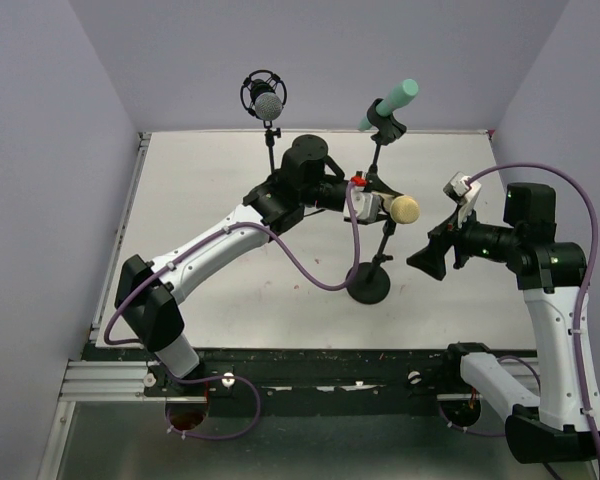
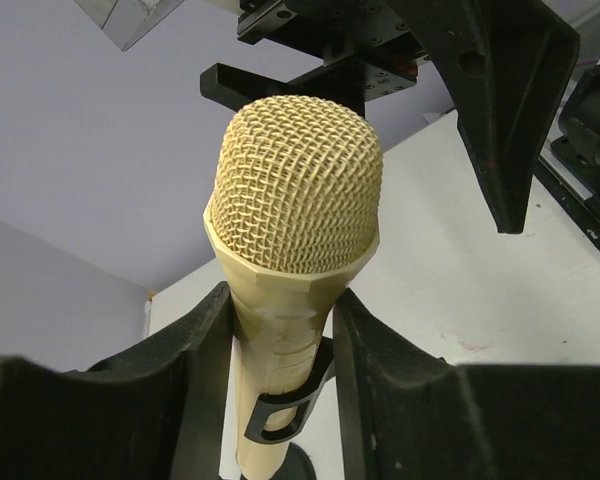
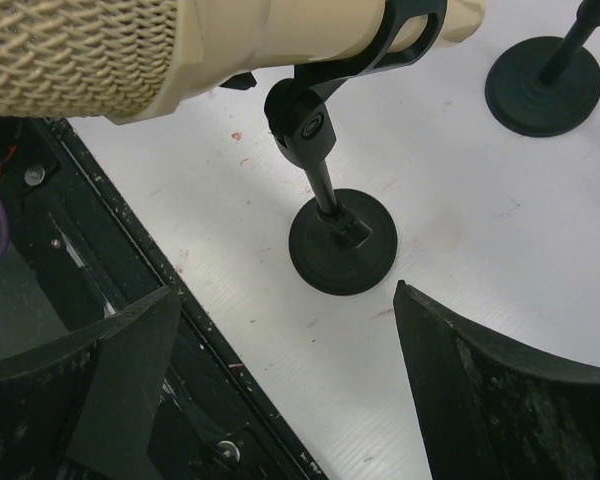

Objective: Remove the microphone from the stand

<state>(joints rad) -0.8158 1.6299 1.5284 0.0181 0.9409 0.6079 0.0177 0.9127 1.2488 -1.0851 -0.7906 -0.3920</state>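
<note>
Closest to me, the right gripper (image 1: 425,262) hangs above the near right part of the white table (image 1: 210,200), its jaws wide apart and holding nothing. Its wrist view looks down between the two black fingers (image 3: 130,360) onto the round black base (image 3: 342,245) of the microphone stand (image 1: 384,243), which is planted on the near half of the table. From that base a thin black rod climbs to a swivel joint and a black clip (image 3: 405,35). The cream microphone (image 1: 404,209) lies in the clip, roughly level, with its mesh head pointing towards the right arm. The left gripper (image 1: 378,207) reaches in from the left across the middle of the table. Its jaws are pressed against the microphone's handle, one on each side just behind the head, with the clip right below them on the handle. A purple cable (image 1: 310,270) loops from the left arm down over the table. Farther back, a second stand (image 1: 377,155) holds a teal microphone (image 1: 390,103) tilted up to the right. To its left, near the far edge, a third stand (image 1: 271,140) carries a grey mesh microphone (image 1: 266,100) inside a round black shock mount.
</note>
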